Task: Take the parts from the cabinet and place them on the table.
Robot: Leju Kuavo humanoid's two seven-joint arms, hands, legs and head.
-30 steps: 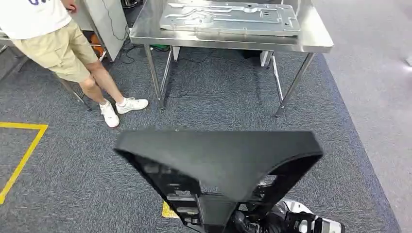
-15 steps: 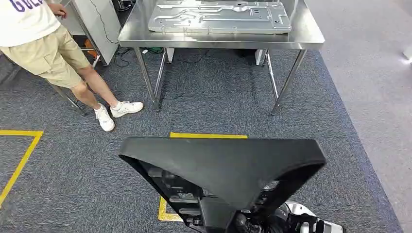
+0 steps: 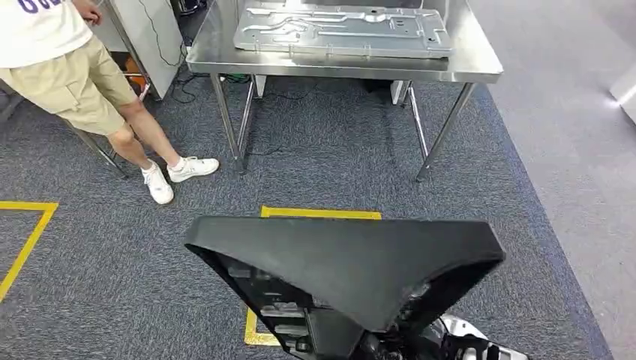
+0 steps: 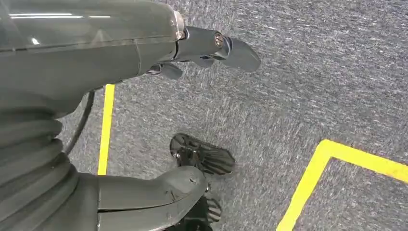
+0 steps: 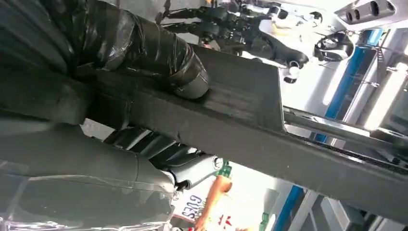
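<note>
A large black plastic part (image 3: pixel 352 262), wide at the top and narrowing downward, hangs in front of me in the head view. My right hand (image 5: pixel 120 57) grips it, with the tape-wrapped thumb pressed on the part's flat edge (image 5: pixel 240 106). Ahead stands the steel table (image 3: pixel 469 66) with a grey stamped metal panel (image 3: pixel 345 30) lying on it. My left hand (image 4: pixel 110 48) hangs over the carpet with its fingers (image 4: pixel 235 53) and thumb (image 4: pixel 159 187) apart and nothing between them.
A person (image 3: pixel 75 67) in beige shorts and white shoes stands at the left, beside a grey cabinet (image 3: pixel 150 37). Yellow tape lines (image 3: pixel 319 214) mark the dark carpet between me and the table. Lighter floor (image 3: pixel 570 112) runs along the right.
The whole view has barely shifted: the table sits in nearly the same place in the picture, and a yellow tape line shows above the part. My right hand holds the black part as before.
</note>
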